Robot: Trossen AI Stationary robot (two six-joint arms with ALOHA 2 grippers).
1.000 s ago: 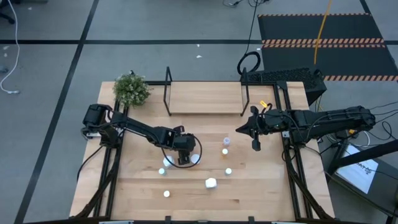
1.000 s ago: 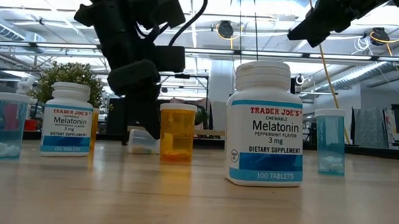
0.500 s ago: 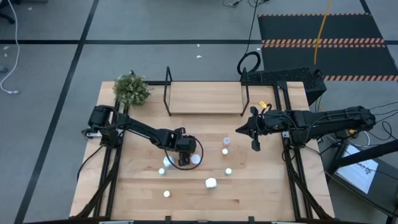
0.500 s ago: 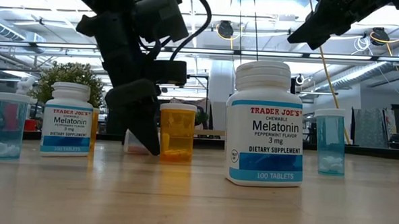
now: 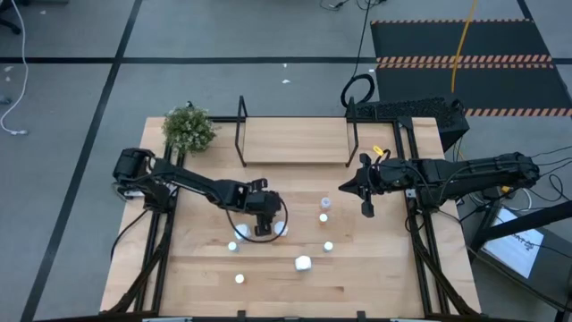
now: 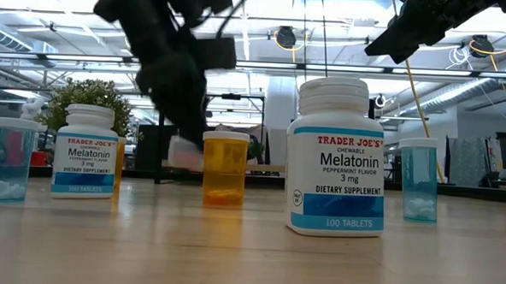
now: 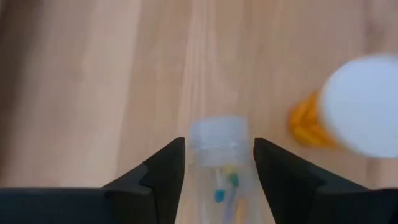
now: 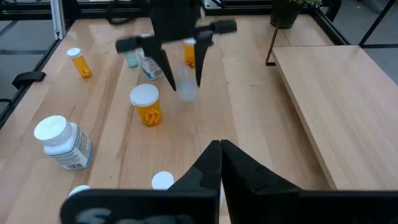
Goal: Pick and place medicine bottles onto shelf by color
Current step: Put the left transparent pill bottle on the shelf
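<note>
My left gripper [image 5: 261,224] hangs over the table's middle, shut on a small clear medicine bottle [image 7: 217,163] with a pale cap and coloured pills inside. The same bottle [image 6: 184,153] shows in the low view, above the tabletop. An orange bottle [image 7: 348,112] with a white cap stands upright right beside it. The shelf [image 5: 295,140], a light-wood board between black end frames, lies at the table's far side. My right gripper [image 5: 366,207] waits shut in the air at the right, touching nothing. My left gripper pinches the clear bottle's body [image 7: 198,169], just behind the cap, between its two fingers. The fingers slant down from the table's left and lie along the bottle. The cap [image 7: 217,132] sticks out past the fingertips. The bottle is lifted clear of the table.
Other bottles stand on the near half of the table: white Melatonin bottles [image 6: 336,154] [image 6: 86,152], an orange one [image 6: 224,168], pale blue ones [image 6: 419,179] [image 6: 11,159]. A potted plant [image 5: 189,130] sits at the far left corner.
My left gripper has risen from the tabletop with the clear bottle between its fingers. The bottle lay on its side on the table a second ago and now hangs clear of it.
</note>
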